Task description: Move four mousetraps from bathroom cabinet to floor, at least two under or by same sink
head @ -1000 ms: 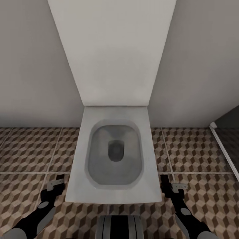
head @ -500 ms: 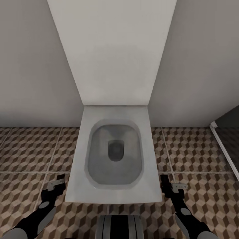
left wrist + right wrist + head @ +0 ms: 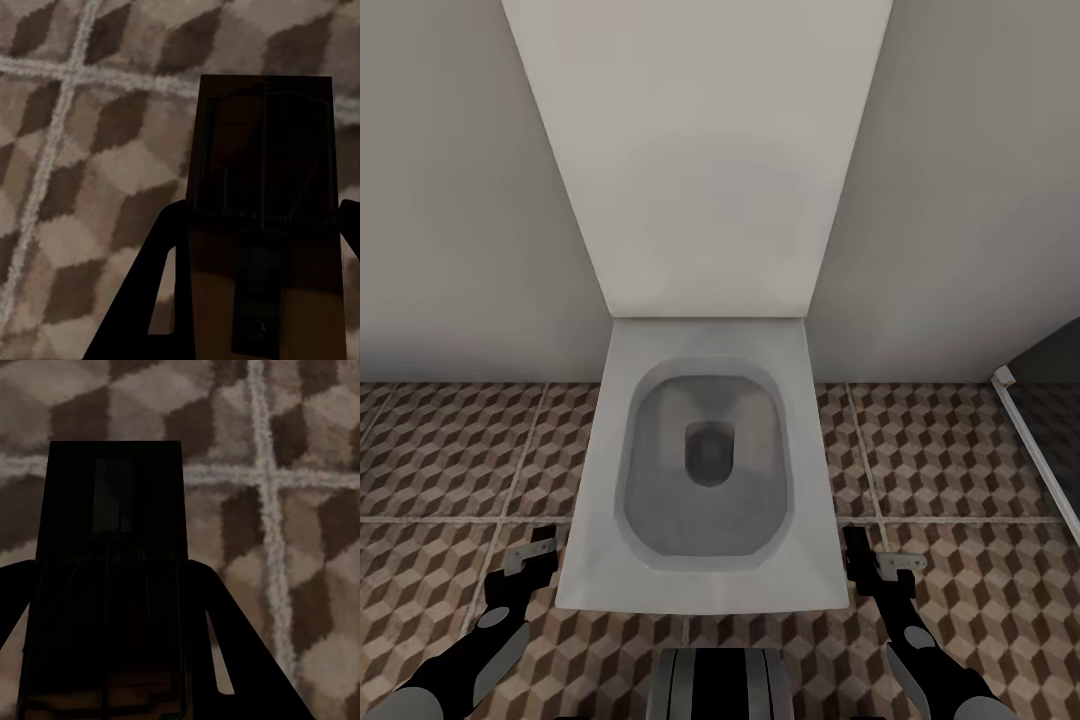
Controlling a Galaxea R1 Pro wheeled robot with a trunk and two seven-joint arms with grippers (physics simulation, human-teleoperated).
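A mousetrap (image 3: 262, 187), a small tan board with dark wire parts, sits between the fingers of my left gripper (image 3: 259, 225), which is shut on it above the cube-patterned bathroom floor (image 3: 82, 172). My right gripper (image 3: 112, 577) is shut on a second mousetrap (image 3: 112, 525), which looks dark in shadow. In the head view the left gripper (image 3: 525, 568) hangs low beside the toilet's left front corner and the right gripper (image 3: 875, 570) beside its right front corner, both over the floor (image 3: 450, 450). The cabinet and the sink are out of view.
A white toilet (image 3: 710, 340) with its lid raised against the pale wall (image 3: 450, 200) stands straight ahead, between my two arms. A white-framed dark panel (image 3: 1040, 450) runs along the right edge. Tiled floor lies open on both sides of the toilet.
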